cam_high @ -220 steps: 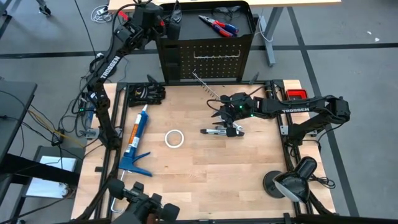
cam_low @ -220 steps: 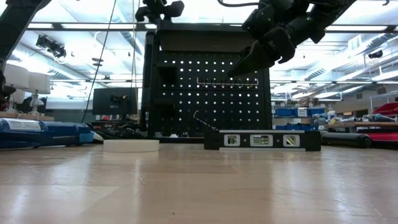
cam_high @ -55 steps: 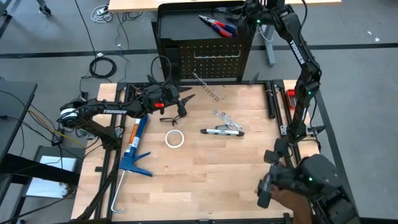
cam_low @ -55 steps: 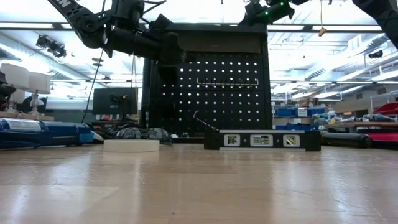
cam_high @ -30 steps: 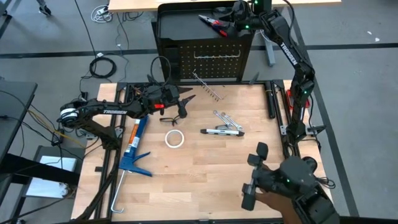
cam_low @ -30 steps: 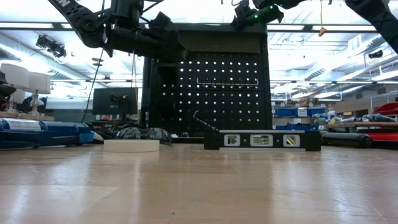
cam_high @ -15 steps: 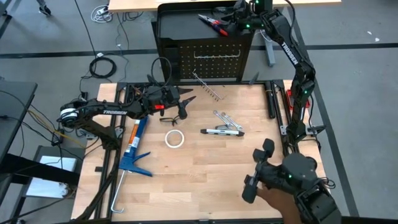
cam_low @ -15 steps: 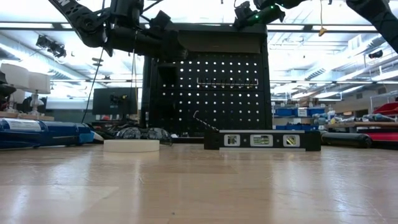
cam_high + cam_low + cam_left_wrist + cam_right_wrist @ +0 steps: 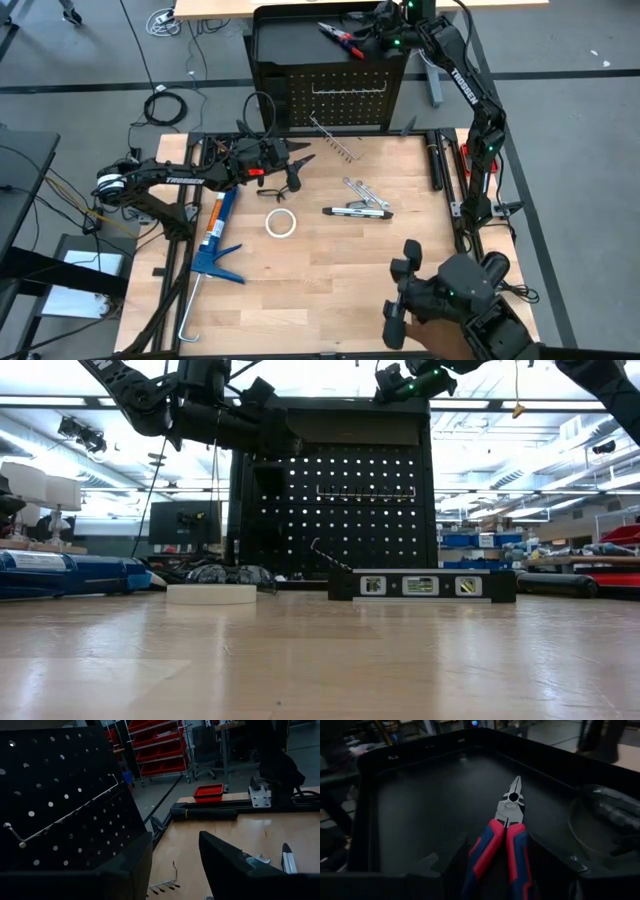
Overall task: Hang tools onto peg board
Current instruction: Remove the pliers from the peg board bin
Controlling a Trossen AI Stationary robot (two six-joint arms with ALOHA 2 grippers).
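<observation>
Right gripper point(image 9: 495, 865): fingers spread, astride red-and-blue-handled pliers point(image 9: 502, 840) in peg board point(image 9: 330, 95) tray. Left gripper point(image 9: 292, 168): open, before board.

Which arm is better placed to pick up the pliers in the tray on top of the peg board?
The right. Its gripper hangs over the tray, open, with the pliers between its fingers. The left gripper is over the table in front of the peg board.

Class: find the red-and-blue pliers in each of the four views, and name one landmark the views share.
High: pliers in the peg board's top tray.
Low: not visible.
Left wrist: not in it.
Right wrist: centre, pliers between the right end effector's fingers.
Landmark: the black tray.
</observation>
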